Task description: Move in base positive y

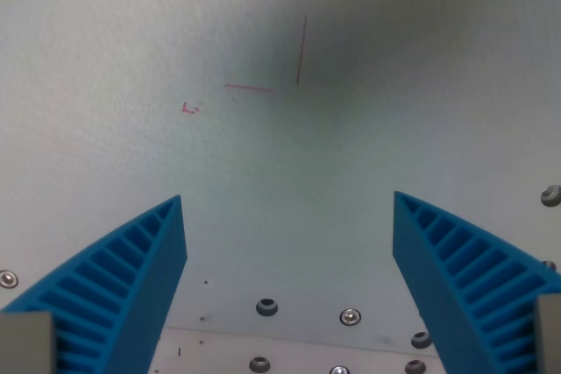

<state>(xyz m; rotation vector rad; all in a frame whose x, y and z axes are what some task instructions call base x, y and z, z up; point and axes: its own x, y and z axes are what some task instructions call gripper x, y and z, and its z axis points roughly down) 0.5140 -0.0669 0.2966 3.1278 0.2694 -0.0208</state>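
Note:
My gripper (pixel 289 203) is open and empty. Its two blue ribbed fingers (pixel 131 278) rise from the bottom corners of the wrist view, wide apart, above a pale grey table surface (pixel 368 129). Thin red pen lines (pixel 301 48) are drawn on the table near the top centre, forming parts of a rectangle. Nothing lies between the fingers.
Several metal screws (pixel 266 307) sit in the table near the bottom edge, between and beside the fingers. One more screw (pixel 550 194) is at the wrist view's right edge and another (pixel 8 279) at the left edge. A small red mark (pixel 189 109) lies left of the lines.

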